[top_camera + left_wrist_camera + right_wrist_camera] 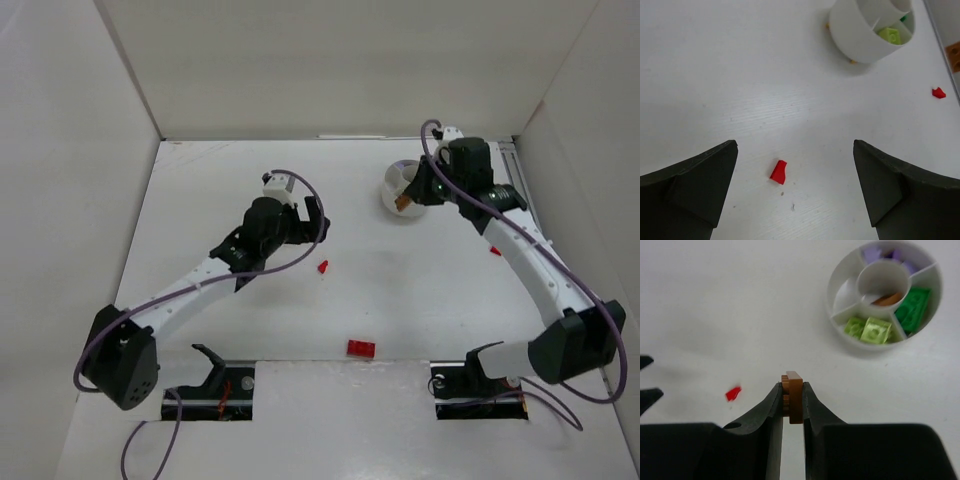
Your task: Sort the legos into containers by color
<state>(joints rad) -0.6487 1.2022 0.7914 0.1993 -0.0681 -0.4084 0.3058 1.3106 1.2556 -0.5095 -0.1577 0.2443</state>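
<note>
Nearest the arm bases lies a red brick [361, 348], alone on the table [230, 330]. Farther in, the left gripper [795, 146] hangs over a small red piece [779, 171]. Its jaws are spread wide with nothing held, and the piece lies on the table well below the fingers, touching neither. Off to the right, near the right arm, lies a second red piece [494, 251].

Farthest, the right gripper [792, 388] pinches a brown brick [794, 407] between both fingers, just short of the dish [831, 295]. Inside the dish, lime bricks [868, 329], a green brick [912, 307] and lilac pieces [885, 252] fill separate wedges. One brown piece [887, 299] lies in the central cup. One wedge on the left looks bare.

By my reckoning the sort is well over half done: the held brown brick wants dropping beside its fellow, and three reds are left on the table.
</note>
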